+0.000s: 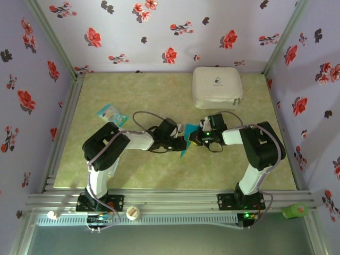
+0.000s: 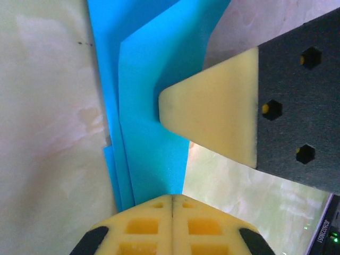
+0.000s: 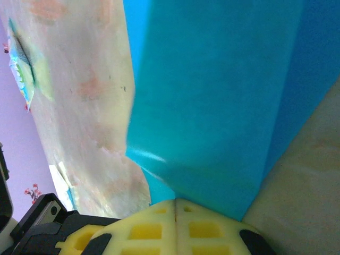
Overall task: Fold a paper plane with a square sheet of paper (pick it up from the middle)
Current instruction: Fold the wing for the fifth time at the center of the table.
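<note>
- A small pale-blue printed packet point(image 1: 111, 113) lies flat on the bench point(image 1: 138, 170), at about 10 o'clock from the bench centre and well apart from the arms' tips. In the right wrist view it shows at the 9 o'clock edge point(image 3: 20, 74).
- A small white round cap point(image 1: 133, 212) sits on the metal rail at 7 o'clock, just beside the base of the left arm.
- The left arm reaches from its base to the middle of the bench. The left claw point(image 1: 182, 143) is clenched. In its own wrist view the two yellow tips point(image 2: 172, 204) meet with no gap, and the near end of the paper runs into the seam between them, so it is grasping the paper.
- The teal-blue paper point(image 1: 189, 129) is near the bench centre, between the two claws and touching both.
  - It is folded: the left wrist view shows several layers point(image 2: 143, 106) with their edges side by side.
  - In the top view one sharp point of it looks toward 6 o'clock, below the claws.
  - In the right wrist view it is a broad blue surface point(image 3: 212, 90) above the bench.
- The right claw point(image 1: 195, 138) is also clenched. Its yellow tips point(image 3: 176, 204) close together on the edge of the paper. In the left wrist view one of its fingers point(image 2: 212, 119) comes in from 3 o'clock and its tip lies on the paper.
- A white case point(image 1: 217, 86) rests at 1 o'clock, near the back wall and apart from the arms.
- A small green object point(image 1: 295, 211) lies on the rail at 4 o'clock; I cannot tell what it is.
</note>
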Robot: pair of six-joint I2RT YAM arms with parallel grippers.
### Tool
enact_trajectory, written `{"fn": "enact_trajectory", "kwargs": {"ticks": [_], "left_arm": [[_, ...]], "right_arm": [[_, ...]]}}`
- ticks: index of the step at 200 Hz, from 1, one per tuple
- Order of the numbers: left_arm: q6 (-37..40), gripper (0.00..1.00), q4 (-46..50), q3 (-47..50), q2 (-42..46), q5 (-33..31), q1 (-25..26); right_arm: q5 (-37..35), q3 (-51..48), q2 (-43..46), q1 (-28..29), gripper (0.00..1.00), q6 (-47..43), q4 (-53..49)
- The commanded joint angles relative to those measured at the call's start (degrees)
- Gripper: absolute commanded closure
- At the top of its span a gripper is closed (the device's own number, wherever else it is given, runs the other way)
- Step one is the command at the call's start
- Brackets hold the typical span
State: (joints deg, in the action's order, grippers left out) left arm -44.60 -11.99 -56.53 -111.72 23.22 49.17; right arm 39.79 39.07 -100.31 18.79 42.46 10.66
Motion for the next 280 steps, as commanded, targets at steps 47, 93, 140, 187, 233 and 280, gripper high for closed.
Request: {"fn": "enact_trajectory", "kwargs": {"ticks": [47,93,140,187,233,280], "left_arm": [[2.9,1.0,6.4,5.6,0.3,-2.7,0.4],[2.9,1.0,6.4,4.8,0.2,-2.4,0.6],[3.1,1.0,7.3,4.9,0.3,-2.1,0.5],[3.2,1.0,7.1,6.1,0.6,-2.1,0.6],[3.4,1.0,7.2,6.2,0.0,-2.1,1.0],[3.7,1.0,7.3,5.6,-0.4,-2.1,1.3]], "right_arm": [[-5.8,4.4,6.4,-0.7,0.92,-3.7,-8.9],[-2.3,2.3,3.4,1.3,0.95,-1.7,-2.7],[-9.4,3.0,-0.7,0.8,0.97,-5.4,-4.6],[-8.3,3.5,-3.2,-2.6,0.96,-4.1,-1.8],[-9.3,4.4,-3.4,-5.2,0.95,-3.6,-2.0],[-15.6,5.5,-3.2,-7.3,0.95,-2.7,-4.5]]}}
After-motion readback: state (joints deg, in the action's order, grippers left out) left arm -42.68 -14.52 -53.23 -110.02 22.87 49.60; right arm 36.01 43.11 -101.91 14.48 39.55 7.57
